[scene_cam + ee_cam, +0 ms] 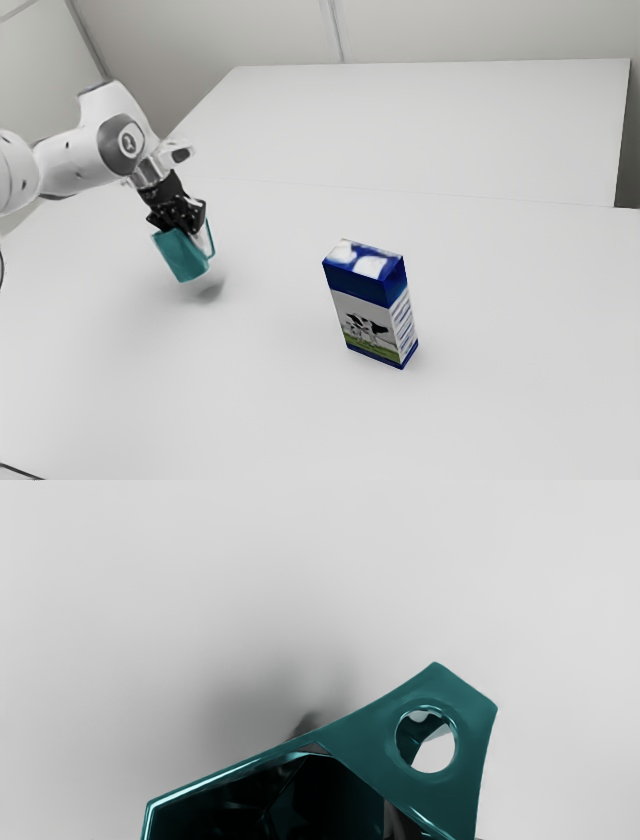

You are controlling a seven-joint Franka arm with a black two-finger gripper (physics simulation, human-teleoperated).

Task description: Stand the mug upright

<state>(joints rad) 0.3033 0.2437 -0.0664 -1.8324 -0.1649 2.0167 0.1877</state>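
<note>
Teal mug (183,257) is hanging just above our white table (270,390), tilted, its mouth end toward our gripper (188,222), and the jaws look clamped on it near the rim. Our worry: gripped that high, it could pivot, and if we let go at this lean it might topple. Smooth tabletop, milk carton (371,310) well apart, plain pale wall (470,32) behind.

Carton (362,283), blue and white: side-panel print (402,322) too small to read; robot arm (75,160): round badge (128,142), mark unclear; no lettering legible.
</note>
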